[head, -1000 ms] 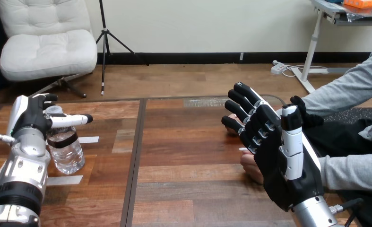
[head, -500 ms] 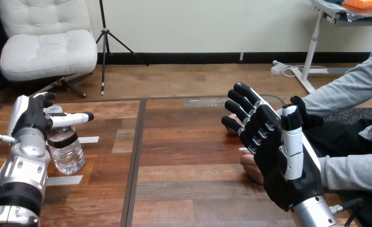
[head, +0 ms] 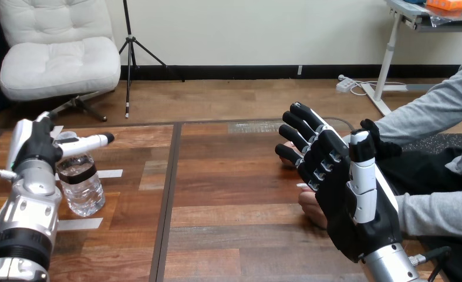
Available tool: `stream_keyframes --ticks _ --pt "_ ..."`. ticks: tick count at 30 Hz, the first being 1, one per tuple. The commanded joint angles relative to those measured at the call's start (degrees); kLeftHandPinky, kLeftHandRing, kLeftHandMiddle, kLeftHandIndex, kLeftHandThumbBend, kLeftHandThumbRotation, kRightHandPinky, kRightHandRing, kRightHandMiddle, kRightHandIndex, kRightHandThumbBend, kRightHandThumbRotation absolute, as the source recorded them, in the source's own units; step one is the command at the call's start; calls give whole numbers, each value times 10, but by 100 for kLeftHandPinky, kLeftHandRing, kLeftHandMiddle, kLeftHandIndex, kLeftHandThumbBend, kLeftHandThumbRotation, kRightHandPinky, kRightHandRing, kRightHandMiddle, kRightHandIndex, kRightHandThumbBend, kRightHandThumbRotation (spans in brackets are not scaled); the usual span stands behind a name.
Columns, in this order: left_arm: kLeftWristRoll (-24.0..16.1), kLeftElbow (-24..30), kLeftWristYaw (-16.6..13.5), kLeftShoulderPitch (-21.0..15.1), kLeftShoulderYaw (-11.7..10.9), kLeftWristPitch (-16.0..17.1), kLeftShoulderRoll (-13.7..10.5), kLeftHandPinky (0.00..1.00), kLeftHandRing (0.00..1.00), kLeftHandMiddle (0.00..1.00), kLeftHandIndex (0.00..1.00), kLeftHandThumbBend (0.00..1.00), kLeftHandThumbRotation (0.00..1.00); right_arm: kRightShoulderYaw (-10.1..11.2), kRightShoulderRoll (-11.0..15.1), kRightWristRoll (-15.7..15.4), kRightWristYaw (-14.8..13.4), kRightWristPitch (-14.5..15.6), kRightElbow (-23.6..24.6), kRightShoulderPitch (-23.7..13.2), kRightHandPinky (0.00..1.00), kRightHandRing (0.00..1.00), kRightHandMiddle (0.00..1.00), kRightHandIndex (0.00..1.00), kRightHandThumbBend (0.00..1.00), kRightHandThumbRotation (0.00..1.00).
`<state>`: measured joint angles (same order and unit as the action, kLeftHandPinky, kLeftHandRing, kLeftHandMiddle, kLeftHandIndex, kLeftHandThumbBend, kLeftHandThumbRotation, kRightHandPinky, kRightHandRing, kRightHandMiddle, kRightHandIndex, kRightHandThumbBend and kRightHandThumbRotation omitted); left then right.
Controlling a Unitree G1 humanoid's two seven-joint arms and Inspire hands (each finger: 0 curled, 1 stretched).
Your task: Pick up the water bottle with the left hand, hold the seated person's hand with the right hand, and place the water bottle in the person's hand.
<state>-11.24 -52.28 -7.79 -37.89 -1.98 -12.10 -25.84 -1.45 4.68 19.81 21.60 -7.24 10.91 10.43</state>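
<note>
Left hand: the left hand (head: 36,150) was released, its thumb (head: 87,143) straight across the top of the water bottle (head: 81,188) and closed on nothing.
Right hand: the right hand (head: 348,200) stood unclenched with fingers straight, in front of the person's hand (head: 310,210). No finger curled round it, and whether the two touched could not be told.
Bottle's place: upright on the desk (head: 228,194) near its left edge, just beside the left hand, near strips of white tape (head: 110,173).
Handling: probably light and thin-walled, apt to dent or slip under a hard squeeze. The dark band looked the surest hold.
Looks: clear plastic holding water, with a dark label band round its upper body.
</note>
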Motion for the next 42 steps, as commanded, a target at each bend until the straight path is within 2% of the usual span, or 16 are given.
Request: stream_keyframes --ticks 1,13,24,28,36,42 --pt "12 28 -20 2 -20 21 0 83 93 96 98 90 30 5 -3 4 -3 -5 22 -28 90 94 93 91 76 100" --pt "30 33 -28 23 -31 40 5 89 97 98 100 87 33 6 -1 5 -3 -5 21 -30 90 94 93 91 76 100" --pt "60 33 -37 39 -56 59 19 92 98 99 100 87 30 6 -1 7 -3 -2 20 -32 90 94 93 91 77 100" --pt "61 33 -40 44 -58 68 20 92 97 98 100 87 30 6 -1 7 -3 -2 22 -31 90 94 93 91 77 100" --pt "78 14 -34 48 -74 103 24 92 96 98 99 86 31 6 0 8 0 -4 19 -32 90 94 93 91 76 100" --pt "94 9 -26 49 -83 114 27 93 96 98 99 86 31 6 1 8 0 -5 19 -33 90 94 93 91 76 100"
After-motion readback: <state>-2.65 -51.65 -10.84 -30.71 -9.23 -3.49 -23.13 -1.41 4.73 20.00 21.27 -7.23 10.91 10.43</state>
